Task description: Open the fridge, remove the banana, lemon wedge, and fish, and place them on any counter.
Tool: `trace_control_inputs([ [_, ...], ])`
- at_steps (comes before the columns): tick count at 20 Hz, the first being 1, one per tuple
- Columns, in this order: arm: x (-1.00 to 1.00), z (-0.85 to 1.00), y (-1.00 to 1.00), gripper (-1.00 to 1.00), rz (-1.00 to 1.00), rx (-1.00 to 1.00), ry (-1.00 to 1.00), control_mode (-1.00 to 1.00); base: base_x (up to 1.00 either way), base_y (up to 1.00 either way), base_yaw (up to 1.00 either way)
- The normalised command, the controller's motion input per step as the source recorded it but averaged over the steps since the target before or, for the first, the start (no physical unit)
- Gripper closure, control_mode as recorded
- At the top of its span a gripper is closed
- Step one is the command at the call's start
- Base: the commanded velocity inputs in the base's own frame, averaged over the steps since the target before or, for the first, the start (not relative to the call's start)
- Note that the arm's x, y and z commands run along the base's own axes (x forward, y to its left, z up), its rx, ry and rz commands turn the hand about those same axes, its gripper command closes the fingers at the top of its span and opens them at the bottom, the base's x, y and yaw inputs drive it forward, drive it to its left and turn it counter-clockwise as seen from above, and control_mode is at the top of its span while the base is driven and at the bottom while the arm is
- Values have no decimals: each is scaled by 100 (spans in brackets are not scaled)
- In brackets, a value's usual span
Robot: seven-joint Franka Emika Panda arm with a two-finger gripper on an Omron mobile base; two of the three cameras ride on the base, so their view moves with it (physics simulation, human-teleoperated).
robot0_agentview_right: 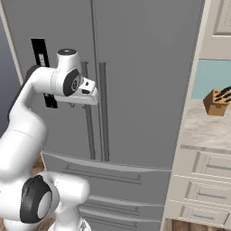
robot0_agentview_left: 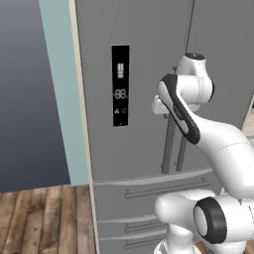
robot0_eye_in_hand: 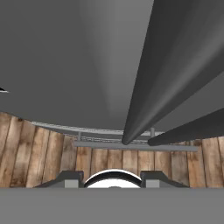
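Whether the jaws stood apart or together could not be told: in the hand view the gripper (robot0_eye_in_hand: 113, 183) showed just two grey finger bases at the bottom edge, with a white, dark-rimmed rounded shape visible between them. In the right base view the gripper (robot0_agentview_right: 85, 100) was at the end of the white hand, right beside the left door's bar handle (robot0_agentview_right: 89, 117), though contact could not be made out. In the left base view the hand was largely hidden behind the arm's own forearm, near the same handle (robot0_agentview_left: 168, 144).

Just beyond the hand, the hand view looked down along the handle (robot0_eye_in_hand: 175, 70), a thick dark bar running diagonally, with the second door's handle (robot0_eye_in_hand: 192, 129) beside it. Below them lay the drawer handles and a wooden floor (robot0_eye_in_hand: 39, 153).

The fridge (robot0_agentview_right: 144, 67) stood with both doors closed and its lower drawers shut. Its black display panel (robot0_agentview_left: 120, 85) sat on the left door, left of the arm.

Farther right, the counter (robot0_agentview_right: 205, 128) carried a wooden knife block (robot0_agentview_right: 217, 102) against the teal backsplash, above cream drawers (robot0_agentview_right: 212, 164).
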Motion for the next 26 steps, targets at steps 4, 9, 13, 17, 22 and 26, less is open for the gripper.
trace_control_inputs([
  [4,0,0,0,-100,0,0,0,100,-10,0,0],
  [9,0,0,0,-100,0,0,0,100,-48,-8,-2],
  [13,0,0,0,-100,0,0,0,100,-60,-24,-1],
  [17,0,0,0,-100,0,0,0,100,-51,-18,0],
  [22,0,0,0,-100,0,0,0,100,-44,-31,0],
  [26,0,0,0,-100,0,0,0,100,-11,-13,0],
])
